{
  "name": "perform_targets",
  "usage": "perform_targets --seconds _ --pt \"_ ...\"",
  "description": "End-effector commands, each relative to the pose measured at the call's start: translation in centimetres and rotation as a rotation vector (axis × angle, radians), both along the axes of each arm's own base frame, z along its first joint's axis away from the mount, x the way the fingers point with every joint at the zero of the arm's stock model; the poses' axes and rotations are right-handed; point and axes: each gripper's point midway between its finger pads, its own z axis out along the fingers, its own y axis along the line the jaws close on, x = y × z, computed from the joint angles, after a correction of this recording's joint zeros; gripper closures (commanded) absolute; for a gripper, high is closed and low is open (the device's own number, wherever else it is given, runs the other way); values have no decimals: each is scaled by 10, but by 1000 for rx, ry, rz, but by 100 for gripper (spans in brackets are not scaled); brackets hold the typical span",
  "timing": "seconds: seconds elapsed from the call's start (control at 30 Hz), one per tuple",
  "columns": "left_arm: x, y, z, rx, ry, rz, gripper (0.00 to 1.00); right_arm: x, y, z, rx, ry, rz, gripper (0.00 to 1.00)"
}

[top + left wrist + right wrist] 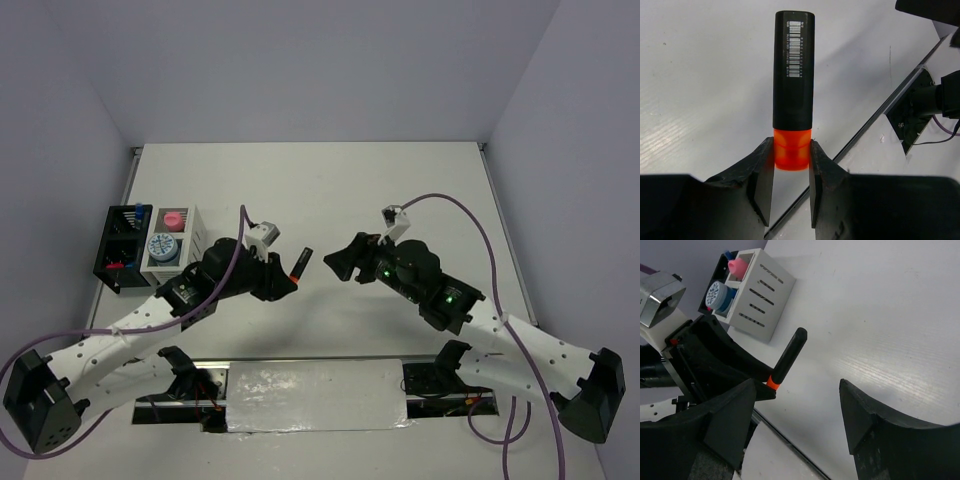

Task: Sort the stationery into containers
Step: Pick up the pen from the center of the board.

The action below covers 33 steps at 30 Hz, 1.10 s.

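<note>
**Q:** Where is the highlighter, and what does it look like?

**A:** The highlighter (pixel 793 75) is a short, stubby marker with a black barrel and a translucent orange cap. A white barcode label runs along the barrel. In the top view it sits just left of the frame's centre, slanting up and to the right above the white surface (pixel 400 190). It is not touching the surface.

**Q:** What is holding it?

**A:** The left pincer (pixel 290 283) is pinching it by the orange cap, one finger on each side. The black barrel sticks out beyond the fingertips.

**Q:** And the other arm?

**A:** The right pincer (pixel 340 265) is spread wide and holds nothing. It faces the highlighter from the right, near it but apart.

**Q:** Where are the containers?

**A:** Both are at the left of the top view, side by side and touching. The white box (pixel 762 300) has slotted sides. It holds a pink jar (pixel 174 217) in its far compartment and a round blue-white tin (pixel 161 246) in the near one. The black pen holder (pixel 120 245) stands on its left, with a blue-capped item (pixel 140 211) at its far end.
</note>
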Motion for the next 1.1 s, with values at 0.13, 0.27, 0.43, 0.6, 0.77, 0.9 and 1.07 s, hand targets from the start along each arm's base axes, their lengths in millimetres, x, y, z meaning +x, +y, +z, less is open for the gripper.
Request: perform_targets --seconds 0.13,0.27,0.43,0.6,0.77,0.9,1.07 --pt "-4 -9 46 -55 -97 -76 100 10 21 19 -72 -47 62 25" --pt "-8 -8 46 -53 -79 -82 100 -11 44 39 -65 -204 175 26" --pt "0 3 43 11 -74 -14 100 2 28 45 -157 -234 74 25" --pt "23 49 49 111 -66 294 100 7 7 33 -164 -187 -30 25" --pt "58 137 90 245 -93 781 100 1 -6 35 -148 -197 -46 24" --pt "59 217 110 255 14 1110 100 -2 -14 34 -163 -199 -54 25" --pt "64 251 132 179 10 1213 100 -7 -23 37 -171 -211 -53 24"
